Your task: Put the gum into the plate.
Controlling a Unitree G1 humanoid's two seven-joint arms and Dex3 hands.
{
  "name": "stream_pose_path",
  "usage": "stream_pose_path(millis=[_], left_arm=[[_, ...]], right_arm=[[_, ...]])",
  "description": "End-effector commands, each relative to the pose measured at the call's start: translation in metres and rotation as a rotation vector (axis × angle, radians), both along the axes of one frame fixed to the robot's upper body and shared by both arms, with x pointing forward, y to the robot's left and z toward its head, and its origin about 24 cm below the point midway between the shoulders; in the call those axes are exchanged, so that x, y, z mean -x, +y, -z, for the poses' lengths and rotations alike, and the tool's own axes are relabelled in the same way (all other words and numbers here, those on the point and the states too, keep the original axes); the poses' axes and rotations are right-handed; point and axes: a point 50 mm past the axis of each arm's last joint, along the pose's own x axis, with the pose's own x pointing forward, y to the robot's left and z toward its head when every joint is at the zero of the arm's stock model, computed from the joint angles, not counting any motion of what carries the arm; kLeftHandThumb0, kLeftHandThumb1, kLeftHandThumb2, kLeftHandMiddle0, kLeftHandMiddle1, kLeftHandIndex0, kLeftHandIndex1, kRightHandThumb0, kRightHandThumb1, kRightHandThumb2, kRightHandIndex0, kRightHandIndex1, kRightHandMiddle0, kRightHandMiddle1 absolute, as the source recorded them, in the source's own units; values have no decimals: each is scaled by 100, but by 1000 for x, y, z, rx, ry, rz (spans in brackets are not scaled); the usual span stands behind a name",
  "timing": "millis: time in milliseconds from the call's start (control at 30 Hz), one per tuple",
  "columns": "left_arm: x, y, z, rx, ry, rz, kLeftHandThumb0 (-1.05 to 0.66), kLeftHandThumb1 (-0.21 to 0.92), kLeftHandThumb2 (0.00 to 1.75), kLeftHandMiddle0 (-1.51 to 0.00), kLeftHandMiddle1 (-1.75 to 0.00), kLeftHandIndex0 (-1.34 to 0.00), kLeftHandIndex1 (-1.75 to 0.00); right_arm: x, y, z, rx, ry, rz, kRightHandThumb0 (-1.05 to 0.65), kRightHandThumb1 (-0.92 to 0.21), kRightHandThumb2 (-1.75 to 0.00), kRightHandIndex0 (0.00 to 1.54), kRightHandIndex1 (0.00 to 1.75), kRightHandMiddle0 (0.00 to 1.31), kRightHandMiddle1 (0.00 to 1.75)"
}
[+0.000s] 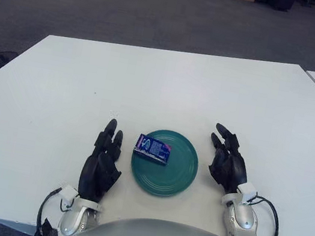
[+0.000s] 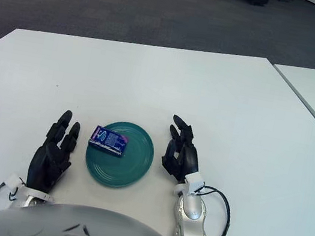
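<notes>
Gum (image 1: 153, 148) lies on the left rim of the plate (image 1: 172, 172), partly overhanging, so left hand (image 1: 101, 166) and right hand (image 1: 228, 162), fingers spread and empty, should nudge it inward gently

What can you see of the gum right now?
The gum is a small blue rectangular pack with white and purple print, seemingly glossy wrap. It lies flat on the left rim of the green plate, its left end slightly overhanging the edge. Nothing grips it: the left hand is just left of it, fingers open, and the right hand is beyond the plate.
</notes>
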Motion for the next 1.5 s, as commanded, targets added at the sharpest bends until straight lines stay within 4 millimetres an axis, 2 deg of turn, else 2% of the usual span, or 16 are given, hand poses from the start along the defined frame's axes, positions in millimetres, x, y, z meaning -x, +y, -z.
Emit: stream_pose_path(millis=[0, 133, 333, 667, 967, 1033, 1200, 1467], left_arm=[[4, -2, 9, -40, 38, 1, -105, 92, 104, -18, -1, 0, -52], [0, -3, 9, -102, 19, -29, -105, 92, 106, -15, 0, 0, -50], [-7, -9, 7, -145, 0, -74, -105, 92, 110, -11, 0, 0, -40], [-10, -10, 3, -255, 14, -139, -105, 92, 115, -8, 0, 0, -29], [-13, -4, 5, -301, 34, -166, -105, 92, 117, -10, -1, 0, -32], [-13, -3, 6, -304, 28, -168, -105, 92, 117, -9, 0, 0, -32], [-14, -1, 8, -321, 17, -160, -105, 92, 117, -8, 0, 0, -30], [-15, -1, 7, -325, 5, -155, -105, 92, 116, -6, 0, 0, -26]], right_arm=[[36, 9, 36, 36, 237, -45, -74, -92, -100, 23, 0, 0, 53], [36, 14, 34, 107, 253, -74, -80, -92, -100, 21, 0, 0, 45], [32, 21, 30, 184, 254, -59, -83, -92, -99, 9, 0, 0, 30], [26, 26, 32, 232, 292, -7, -84, -92, -100, 1, 0, 0, 8], [24, 23, 35, 251, 298, 12, -84, -92, -96, 0, 0, 0, 1], [24, 21, 33, 244, 300, 10, -84, -92, -96, 0, 0, 0, 1], [23, 10, 13, 261, 254, 28, -85, -92, -98, 0, 0, 2, 2], [17, 6, 12, 332, 254, 97, -85, -92, -101, 0, 0, 2, 4]])
